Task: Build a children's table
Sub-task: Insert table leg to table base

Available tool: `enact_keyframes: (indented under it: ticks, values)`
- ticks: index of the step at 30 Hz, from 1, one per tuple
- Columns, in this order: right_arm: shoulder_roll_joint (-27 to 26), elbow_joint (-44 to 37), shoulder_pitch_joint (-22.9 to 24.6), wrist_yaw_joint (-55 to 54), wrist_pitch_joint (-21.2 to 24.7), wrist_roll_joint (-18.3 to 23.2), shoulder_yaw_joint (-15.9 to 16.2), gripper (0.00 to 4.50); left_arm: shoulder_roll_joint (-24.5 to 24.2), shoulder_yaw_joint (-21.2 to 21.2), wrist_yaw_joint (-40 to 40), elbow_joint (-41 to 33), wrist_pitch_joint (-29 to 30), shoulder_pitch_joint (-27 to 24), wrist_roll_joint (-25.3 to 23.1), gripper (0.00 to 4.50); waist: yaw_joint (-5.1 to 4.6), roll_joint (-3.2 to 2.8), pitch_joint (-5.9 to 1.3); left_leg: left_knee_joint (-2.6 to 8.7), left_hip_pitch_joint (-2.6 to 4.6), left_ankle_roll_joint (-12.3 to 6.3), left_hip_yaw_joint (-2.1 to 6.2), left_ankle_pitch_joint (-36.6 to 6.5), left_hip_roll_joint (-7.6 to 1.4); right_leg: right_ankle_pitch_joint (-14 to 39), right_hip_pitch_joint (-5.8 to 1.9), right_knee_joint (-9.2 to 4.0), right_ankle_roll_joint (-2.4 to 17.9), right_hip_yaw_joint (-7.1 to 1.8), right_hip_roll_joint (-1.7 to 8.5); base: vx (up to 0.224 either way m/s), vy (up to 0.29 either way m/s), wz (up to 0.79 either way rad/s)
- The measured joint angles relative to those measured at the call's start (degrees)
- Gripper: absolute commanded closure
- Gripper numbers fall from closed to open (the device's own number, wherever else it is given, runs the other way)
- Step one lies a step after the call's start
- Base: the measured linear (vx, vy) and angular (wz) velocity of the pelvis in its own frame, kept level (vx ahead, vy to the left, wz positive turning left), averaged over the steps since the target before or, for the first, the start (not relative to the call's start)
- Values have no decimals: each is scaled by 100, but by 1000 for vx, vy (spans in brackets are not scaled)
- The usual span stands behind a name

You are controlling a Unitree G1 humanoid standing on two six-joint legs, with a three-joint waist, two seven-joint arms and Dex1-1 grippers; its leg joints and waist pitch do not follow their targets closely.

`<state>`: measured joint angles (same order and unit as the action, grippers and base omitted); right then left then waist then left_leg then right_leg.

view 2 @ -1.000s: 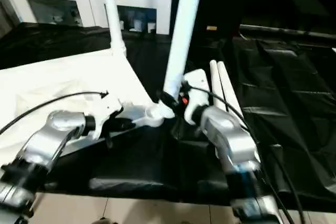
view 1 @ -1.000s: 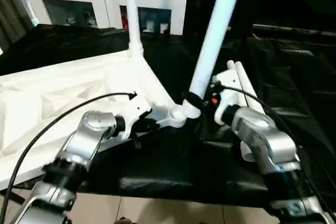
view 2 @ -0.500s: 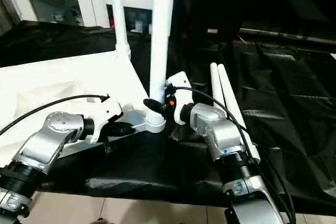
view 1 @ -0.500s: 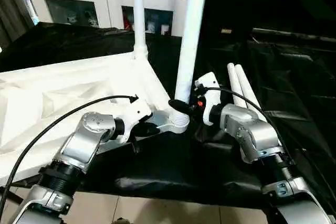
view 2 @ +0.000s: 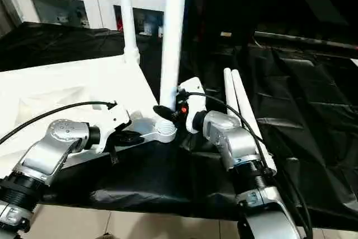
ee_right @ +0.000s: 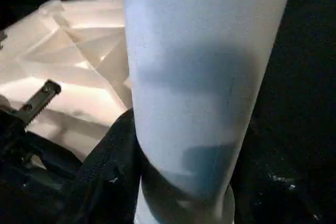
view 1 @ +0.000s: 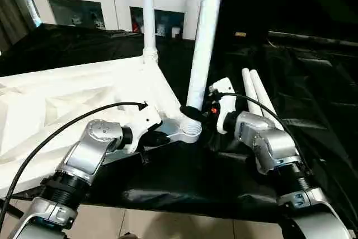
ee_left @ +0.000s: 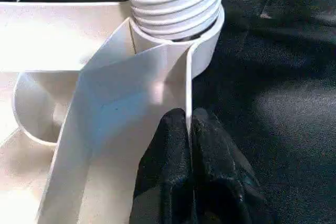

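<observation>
Two spare legs (view 1: 258, 90) lie on black cloth (view 1: 313, 110) beside the right gripper (view 1: 193, 113), clamped round an upright leg (view 1: 201, 54) at the tabletop (view 1: 67, 104) socket; white cabinet (view 1: 112, 4) behind. Left wrist view: left gripper (ee_left: 189, 129) pinches the rim (ee_left: 187, 87).

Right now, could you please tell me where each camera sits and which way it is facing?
Head pair: looks forward and down over both silver forearms at the upturned table top.
Left wrist: looks along the left claw, pinching a rib beside the corner socket.
Right wrist: looks along the right claw, closed round the near leg.
Shared: that leg, standing in that socket.
</observation>
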<state>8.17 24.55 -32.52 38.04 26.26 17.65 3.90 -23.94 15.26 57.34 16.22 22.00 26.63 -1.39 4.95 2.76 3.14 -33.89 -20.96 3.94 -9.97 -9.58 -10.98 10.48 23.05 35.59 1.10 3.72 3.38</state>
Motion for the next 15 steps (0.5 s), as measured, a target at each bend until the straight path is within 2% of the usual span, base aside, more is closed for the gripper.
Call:
enact_keyframes:
  ticks: [5,9,11,15]
  values:
    - [-64,30,168,7,-72,219,-239,262,27,33,-13,36,-2,33,-2,450,3,-2,-2,0,1,0,1,0,0,-1,-2,0,2,1,0,0,0,0]
    - [-261,25,572,9,-575,359,-459,262,72,45,-19,168,-68,79,-4,450,17,-34,-18,2,4,0,2,-1,0,-2,-12,-15,3,2,0,0,0,0]
    - [-283,44,628,3,-713,371,-461,262,82,45,-21,201,-78,92,-4,450,16,-35,-18,2,7,0,2,-1,0,-3,-15,-15,4,2,0,0,0,0]
    - [-441,80,936,-65,-1356,343,-498,262,99,61,-22,279,-125,105,-3,450,16,-66,-35,3,13,-1,4,-2,1,-2,-32,-32,3,5,1,0,0,0]
